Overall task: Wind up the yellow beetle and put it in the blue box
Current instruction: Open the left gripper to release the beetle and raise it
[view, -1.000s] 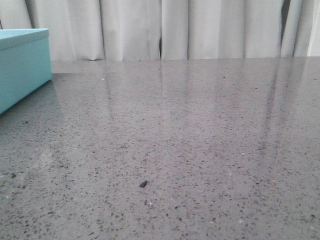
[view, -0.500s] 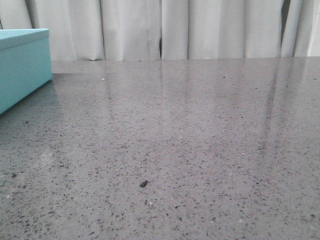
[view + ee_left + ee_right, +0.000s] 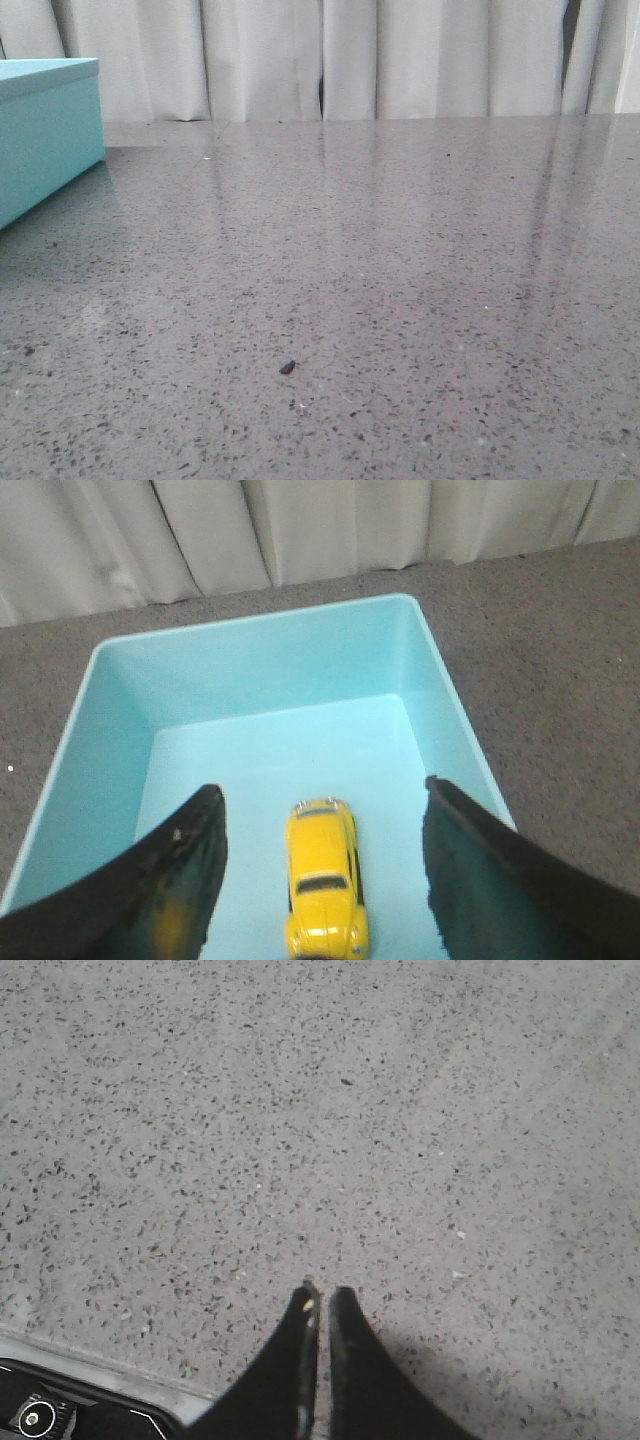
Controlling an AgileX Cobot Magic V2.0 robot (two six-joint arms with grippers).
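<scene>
lab-like test bench | speckled grey table | pale curtain backdrop

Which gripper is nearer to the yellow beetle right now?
Left. The left gripper is open above the blue box, with the yellow beetle lying on the box floor between its fingers. The right gripper is shut over bare tabletop, no beetle in its view.

Glossy yellow beetle upright on floor of open, lidless light turquoise blue box
</scene>
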